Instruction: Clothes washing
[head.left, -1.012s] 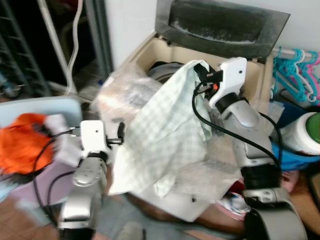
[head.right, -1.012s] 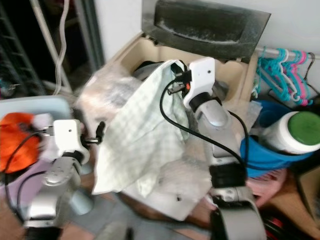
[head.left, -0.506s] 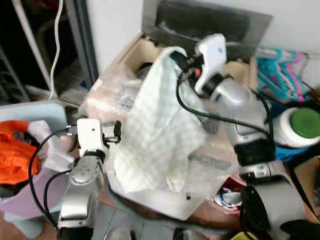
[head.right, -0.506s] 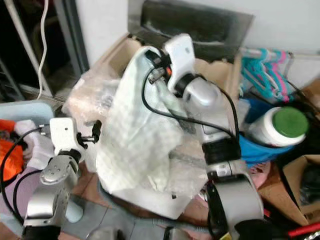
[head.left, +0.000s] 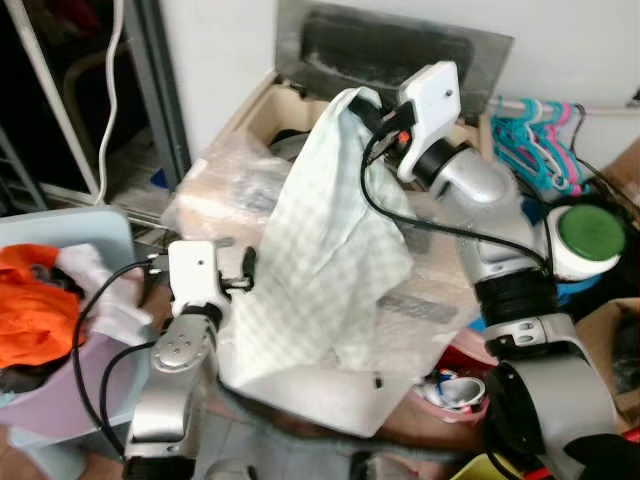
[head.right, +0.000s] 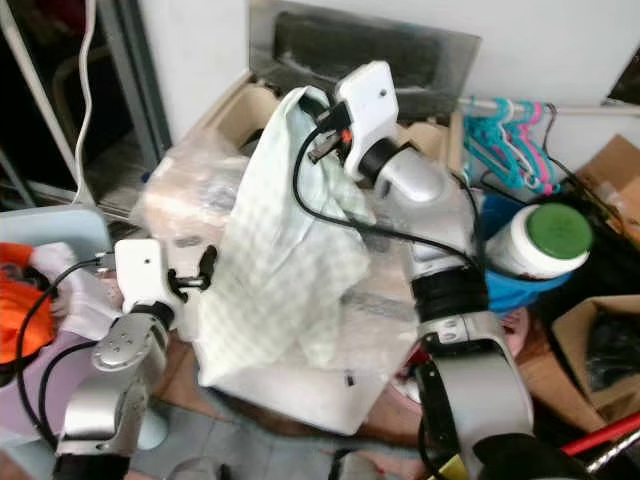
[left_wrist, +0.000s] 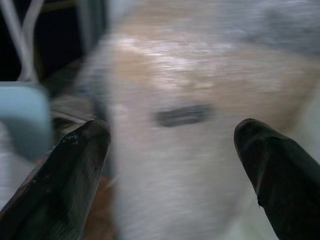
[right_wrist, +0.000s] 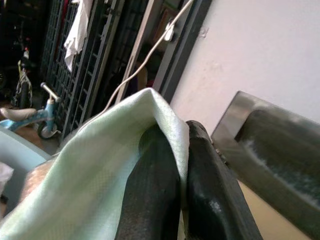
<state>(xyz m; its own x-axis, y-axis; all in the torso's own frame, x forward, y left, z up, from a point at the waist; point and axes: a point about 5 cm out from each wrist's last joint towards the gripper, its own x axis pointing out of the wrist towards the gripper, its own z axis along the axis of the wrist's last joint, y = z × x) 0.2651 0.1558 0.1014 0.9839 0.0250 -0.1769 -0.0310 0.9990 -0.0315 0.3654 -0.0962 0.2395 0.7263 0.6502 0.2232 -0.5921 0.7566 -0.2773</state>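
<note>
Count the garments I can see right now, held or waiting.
3: a pale green checked cloth pinched in the right gripper above the washer, and an orange garment and a white one in the blue basket. More may lie hidden beneath them.

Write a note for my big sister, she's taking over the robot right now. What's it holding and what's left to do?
Right gripper: shut on the pale checked cloth, held up above the open washing machine; the cloth hangs down over the machine's front.
Left gripper: open, holding nothing, low beside the cloth's lower edge.
Laundry basket on the robot's left holds orange and white clothes.
Done: one cloth picked up and carried to the machine.
Left: drop it in the tub, then probably fetch the basket's clothes.
</note>
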